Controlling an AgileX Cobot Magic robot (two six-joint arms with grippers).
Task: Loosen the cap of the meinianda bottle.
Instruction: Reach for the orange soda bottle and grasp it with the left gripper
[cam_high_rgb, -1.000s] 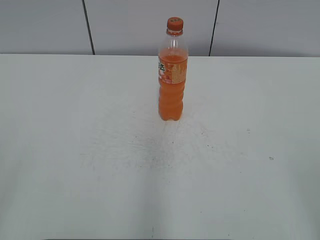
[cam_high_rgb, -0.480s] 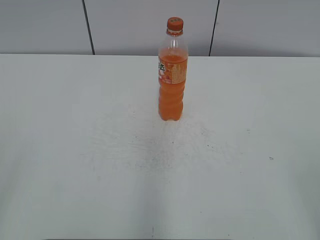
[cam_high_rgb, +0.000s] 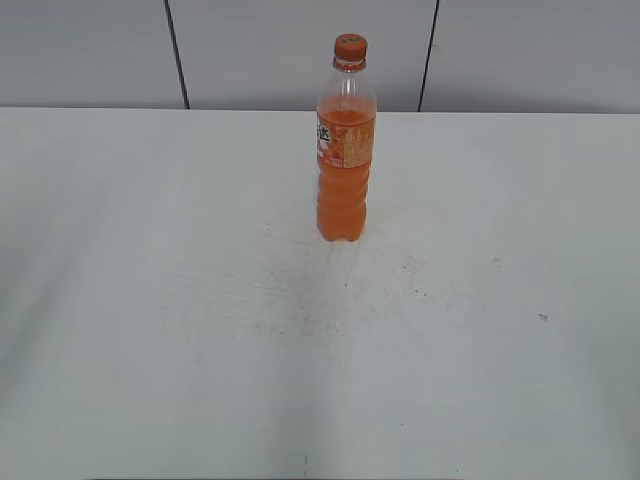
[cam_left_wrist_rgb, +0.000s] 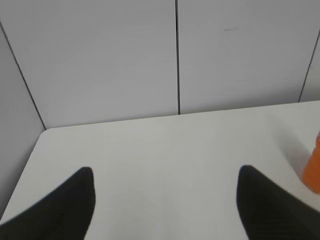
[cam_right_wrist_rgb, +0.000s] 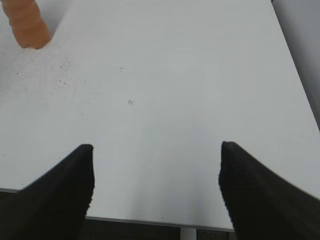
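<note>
The meinianda bottle (cam_high_rgb: 345, 150) stands upright at the middle back of the white table, full of orange liquid, with its orange cap (cam_high_rgb: 350, 46) on top. Neither arm shows in the exterior view. In the left wrist view my left gripper (cam_left_wrist_rgb: 165, 175) is open and empty over bare table, and a strip of the bottle (cam_left_wrist_rgb: 313, 167) shows at the right edge. In the right wrist view my right gripper (cam_right_wrist_rgb: 156, 152) is open and empty near the table's front edge, and the bottle's ribbed base (cam_right_wrist_rgb: 27, 25) shows far up left. The cap is out of both wrist views.
The white table (cam_high_rgb: 150, 300) bears small dark specks and scuff marks in front of the bottle. A grey panelled wall (cam_high_rgb: 100, 50) runs behind it. The table's front edge (cam_right_wrist_rgb: 150, 220) lies under my right gripper, and its left corner (cam_left_wrist_rgb: 42, 135) shows in the left wrist view.
</note>
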